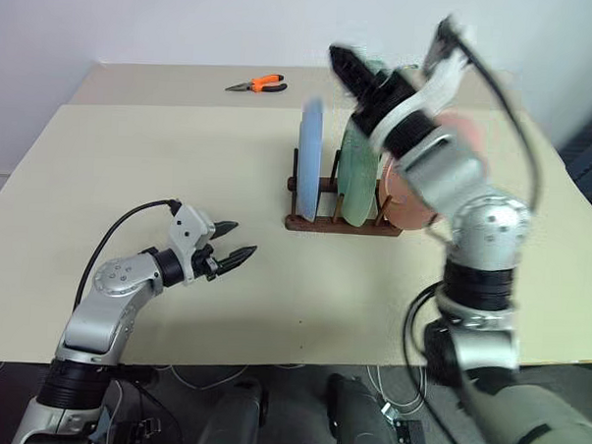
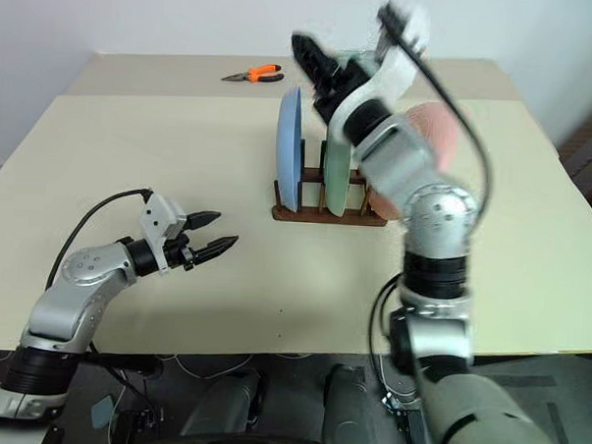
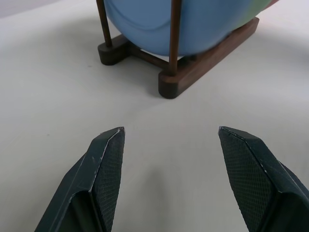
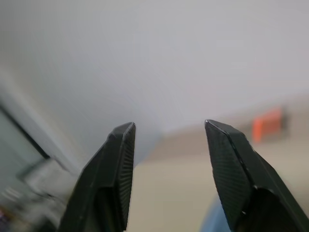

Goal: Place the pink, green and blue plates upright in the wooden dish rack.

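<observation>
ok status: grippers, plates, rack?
Left gripper open, low over table. Right gripper open, empty, raised above rack. Blue plate, green plate, pink plate upright in rack. Pliers far off, no obstruction.

- Right claw (image 4: 169, 140): motion-blurred in the head views, tips hard to separate there.
- Pink plate (image 1: 415, 203): mostly hidden behind the right forearm; just its lower edge and a smeared upper patch show. Can't tell which slot it sits in.
- Green plate (image 1: 357, 180): top covered by the right wrist.
- Wooden dish rack (image 1: 340, 224): right end clear of the arm; pegs behind the plates can't be counted.
- Blue plate (image 3: 193, 24): cut off by the top edge in the left wrist view.
- Orange-handled tool (image 1: 258, 83): small, probably pliers; right wrist view gives only an orange smear.
- Right wrist view background: blurred, dark shapes at the lower corner unreadable.
</observation>
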Tool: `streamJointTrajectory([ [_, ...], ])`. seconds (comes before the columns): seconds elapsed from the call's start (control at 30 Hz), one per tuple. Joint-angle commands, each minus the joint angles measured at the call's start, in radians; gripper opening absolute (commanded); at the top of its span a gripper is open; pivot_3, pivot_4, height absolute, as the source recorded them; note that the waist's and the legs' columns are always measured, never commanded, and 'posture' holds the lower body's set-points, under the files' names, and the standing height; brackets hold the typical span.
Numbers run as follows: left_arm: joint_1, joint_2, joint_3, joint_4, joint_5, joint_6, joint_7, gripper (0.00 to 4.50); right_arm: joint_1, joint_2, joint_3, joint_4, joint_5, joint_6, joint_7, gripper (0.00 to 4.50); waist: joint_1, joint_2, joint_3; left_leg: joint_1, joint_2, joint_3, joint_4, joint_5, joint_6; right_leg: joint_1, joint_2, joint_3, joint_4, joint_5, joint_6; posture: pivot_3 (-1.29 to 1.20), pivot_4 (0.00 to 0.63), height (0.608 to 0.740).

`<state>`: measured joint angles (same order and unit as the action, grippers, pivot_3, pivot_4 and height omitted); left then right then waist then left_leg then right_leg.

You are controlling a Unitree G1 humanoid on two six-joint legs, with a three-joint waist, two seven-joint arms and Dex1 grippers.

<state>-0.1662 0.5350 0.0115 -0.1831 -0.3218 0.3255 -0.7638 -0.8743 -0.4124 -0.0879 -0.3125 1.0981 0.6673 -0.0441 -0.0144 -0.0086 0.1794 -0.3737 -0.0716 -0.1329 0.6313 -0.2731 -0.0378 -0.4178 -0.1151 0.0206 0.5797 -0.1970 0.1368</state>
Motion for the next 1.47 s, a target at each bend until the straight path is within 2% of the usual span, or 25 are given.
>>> streamJointTrajectory([
  [0.03, 0.004, -0.003, 0.004, -0.033, 0.006, -0.009, 0.015, 3.19, 0.069, -0.161, -0.072, -0.110, -0.071, -0.033, 0.236, 2.40, 0.001, -0.002, -0.001, 0.000, 0.000, 0.000, 0.000, 0.000, 0.000, 0.001, 0.000, 0.000, 0.000, 0.000, 0.000, 0.00, 0.150, 0.740],
  [0.07, 0.006, 0.001, 0.008, -0.027, 0.008, -0.012, 0.014, 3.19, 0.120, -0.232, -0.141, -0.081, -0.096, -0.036, 0.263, 2.40, 0.001, -0.002, -0.001, 0.000, 0.000, 0.000, 0.000, 0.000, 0.000, 0.002, 0.000, 0.000, -0.001, 0.000, 0.000, 0.00, 0.150, 0.740],
  [0.17, 0.010, 0.015, 0.007, -0.008, 0.013, -0.020, -0.003, 3.19, 0.322, -0.448, -0.344, 0.042, -0.233, -0.052, 0.341, 1.58, 0.021, -0.007, -0.002, 0.000, 0.000, 0.000, 0.002, 0.000, 0.000, 0.005, -0.002, -0.002, -0.003, -0.003, -0.002, 0.00, 0.150, 0.740],
  [0.27, 0.003, 0.022, -0.011, -0.010, 0.003, -0.021, -0.033, 3.19, 0.535, -0.573, -0.383, 0.073, -0.394, -0.095, 0.432, 0.06, 0.026, -0.005, -0.001, 0.001, -0.001, 0.004, 0.003, 0.000, 0.000, 0.005, -0.004, 0.000, -0.005, -0.005, 0.000, 0.00, 0.150, 0.740],
  [0.37, -0.012, 0.018, -0.041, -0.040, -0.025, 0.000, -0.075, 3.19, 0.718, -0.621, -0.359, 0.049, -0.540, -0.144, 0.490, 0.06, 0.019, -0.004, -0.002, 0.001, 0.001, 0.005, 0.001, 0.000, 0.000, 0.004, -0.003, 0.001, -0.003, -0.005, 0.000, 0.00, 0.150, 0.740],
  [0.43, -0.022, 0.012, -0.063, -0.052, -0.027, 0.007, -0.091, 3.19, 0.763, -0.615, -0.329, 0.005, -0.577, -0.162, 0.513, 0.06, 0.011, -0.003, -0.001, 0.002, 0.001, 0.006, 0.001, 0.000, 0.000, 0.004, -0.003, 0.001, -0.002, -0.004, 0.000, 0.00, 0.150, 0.740],
  [0.67, -0.054, -0.020, -0.114, -0.042, -0.011, 0.013, -0.087, 3.19, 0.669, -0.514, -0.183, -0.141, -0.572, -0.123, 0.537, 0.06, 0.005, -0.004, -0.001, 0.002, 0.001, 0.006, 0.002, 0.000, 0.000, 0.004, -0.003, 0.002, -0.002, -0.004, 0.000, 0.00, 0.150, 0.740],
  [0.93, -0.037, -0.020, -0.101, -0.055, -0.007, 0.014, -0.061, 3.19, 0.639, -0.519, -0.196, -0.069, -0.648, -0.110, 0.549, 0.06, 0.031, -0.007, 0.000, 0.000, 0.000, 0.004, 0.003, 0.000, 0.000, 0.004, -0.004, 0.001, -0.004, -0.003, -0.003, 0.00, 0.150, 0.740],
  [1.1, -0.026, -0.002, -0.031, -0.006, 0.033, -0.031, 0.007, 3.19, 0.705, -0.490, -0.302, 0.089, -0.674, -0.193, 0.590, 0.06, 0.028, -0.007, 0.000, 0.001, 0.000, 0.004, 0.003, 0.000, 0.000, 0.005, -0.004, 0.000, -0.004, -0.003, -0.003, 0.00, 0.150, 0.740],
  [1.2, -0.019, 0.020, 0.047, 0.088, 0.080, -0.080, 0.085, 3.19, 0.750, -0.445, -0.351, 0.169, -0.646, -0.239, 0.638, 0.06, 0.023, -0.007, 0.000, 0.002, 0.001, 0.004, 0.002, 0.000, 0.000, 0.005, -0.003, 0.000, -0.003, -0.002, -0.003, 0.00, 0.150, 0.740],
  [1.33, 0.008, 0.046, 0.156, 0.167, 0.093, -0.126, 0.157, 3.19, 0.796, -0.414, -0.356, 0.236, -0.662, -0.317, 0.704, 0.06, 0.019, -0.006, 0.000, 0.003, 0.001, 0.004, 0.001, 0.000, 0.000, 0.005, -0.003, 0.000, -0.002, -0.002, -0.003, 0.00, 0.150, 0.740],
  [1.47, 0.058, 0.065, 0.221, 0.180, 0.082, -0.146, 0.160, 3.19, 0.770, -0.389, -0.313, 0.277, -0.687, -0.359, 0.721, 0.06, 0.019, -0.007, 0.000, 0.003, 0.001, 0.005, 0.002, 0.000, 0.000, 0.005, -0.003, 0.001, -0.002, -0.002, -0.002, 0.00, 0.150, 0.740],
])
